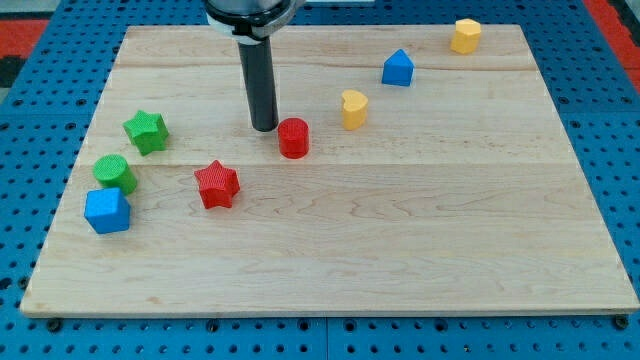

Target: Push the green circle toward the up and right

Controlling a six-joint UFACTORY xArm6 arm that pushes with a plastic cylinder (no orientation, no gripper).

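Your tool here is a plain dark rod with nothing on it to spread, press together or pinch, and it carries nothing. My tip (265, 128) rests on the wooden tabletop (400, 250), just beside the red cylinder (293, 137), on that block's left in the view; whether the two touch, you cannot tell from this angle.

Take the red cylinder as your landmark. The green circle (116, 172), the block you are asked about, lies well apart from it, far toward the view's left and a little lower, close to the tabletop's left edge. My tip is nowhere near that green circle; it stands up and to the right of it with bare wood between.

Directly below the green circle, touching or nearly touching it, sits the blue cube (107, 211). The green star (146, 131) lies to the left of the red cylinder at about the same height, just above and to the right of the green circle. The red star (217, 184) sits down and to the left of the red cylinder, between it and the green pair.

To the upper right of the red cylinder you find the yellow heart (353, 108) nearby, then the blue block with a peaked top (398, 68) farther on, and the yellow hexagon-like block (465, 35) farthest, near the tabletop's top edge.
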